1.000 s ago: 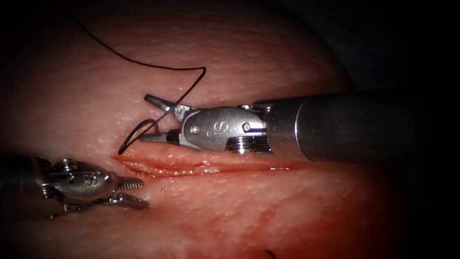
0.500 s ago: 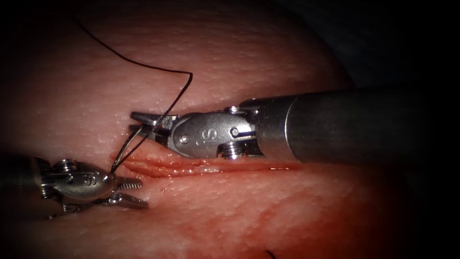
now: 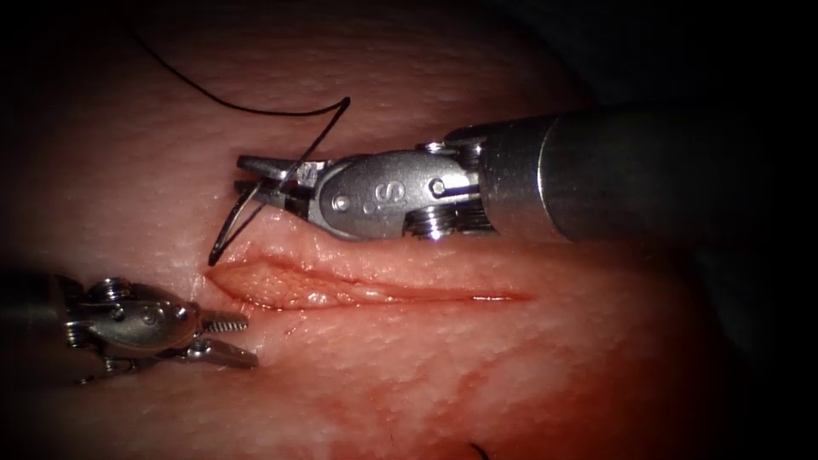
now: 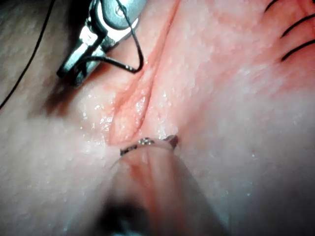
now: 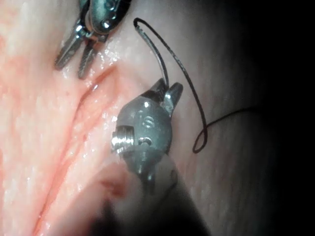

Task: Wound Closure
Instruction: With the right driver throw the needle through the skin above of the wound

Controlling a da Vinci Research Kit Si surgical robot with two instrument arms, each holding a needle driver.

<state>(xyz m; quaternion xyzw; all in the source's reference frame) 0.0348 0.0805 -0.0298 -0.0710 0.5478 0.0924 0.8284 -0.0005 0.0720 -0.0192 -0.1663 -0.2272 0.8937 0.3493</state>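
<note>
Endoscope view: right pincer (image 3: 256, 177) comes in from the right edge, above the cut (image 3: 358, 290), w/ its jaws pressed together on the needle (image 3: 228, 223) toward the tip end of its curve. The needle arcs down-left from the jaws; its thread end shows near the left end of the cut. Can't tell if that end touches the tissue; the rest of the curve is free above it. Thread (image 3: 256, 111) runs from the needle's lower-left end across the jaws up to a sharp bend in the upper-middle of the frame, then sweeps off toward the upper left over the tissue. Left pincer (image 3: 226, 339) is at lower left, just below and left of the cut's left end, jaws slightly spread, holding nothing, apart from the needle. The cut lies horizontally across mid-frame, gaping at its left end, narrowing to a thin line at the right, w/ red fluid (image 3: 494, 298) glistening along it and a reddish wash over the tissue below. A short cut end of thread (image 3: 480, 450) shows at the bottom edge. Right wrist view: right pincer (image 5: 166, 92) pinches the needle (image 5: 156, 54), the thread (image 5: 197, 113) looping beside it, and the left pincer (image 5: 75, 58) sits beyond w/ jaws parted beside the cut (image 5: 93, 98). Left wrist view: right pincer (image 4: 74, 73) grips the needle (image 4: 129, 66) next to the cut (image 4: 130, 103); several dark thread stitches (image 4: 295, 46) cross the tissue farther off.
</note>
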